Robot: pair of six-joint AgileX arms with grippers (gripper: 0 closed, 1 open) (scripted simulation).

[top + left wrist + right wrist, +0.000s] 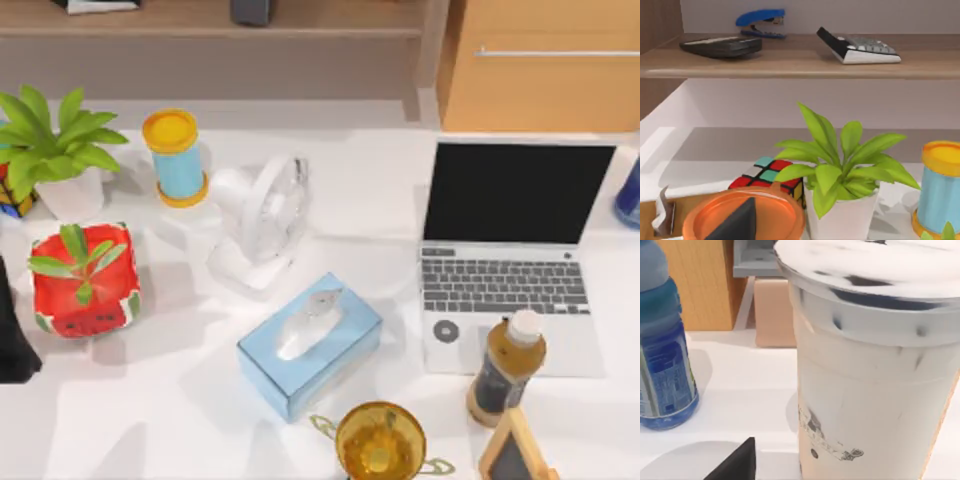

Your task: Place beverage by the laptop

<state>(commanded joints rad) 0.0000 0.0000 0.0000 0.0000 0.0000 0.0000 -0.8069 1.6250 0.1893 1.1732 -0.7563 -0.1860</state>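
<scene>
Standing upright at the front right corner of the laptop (505,290), a brown bottle with a white cap (505,370) is seen from above on the desk (200,400), its base just beside or overlapping the palm rest; which of the two cannot be told. A blue bottle (630,195) is seen at the desk's right edge, near the open screen. In the right wrist view that blue bottle is found again beside a white lidded cup (865,390), with the right claw (735,462) held low and close in front of both. No drink is gripped there as far as can be seen, and whether that claw is wide or narrow cannot be told.

The left claw (737,222) is parked at the desk's left side, facing a potted plant (840,170), and its state cannot be told either.

Judged from the layout, one beverage is already placed by the laptop. If the cup is the drink meant, the task is hardly begun: it is yet to be gripped, carried and set down beside the computer.
</scene>
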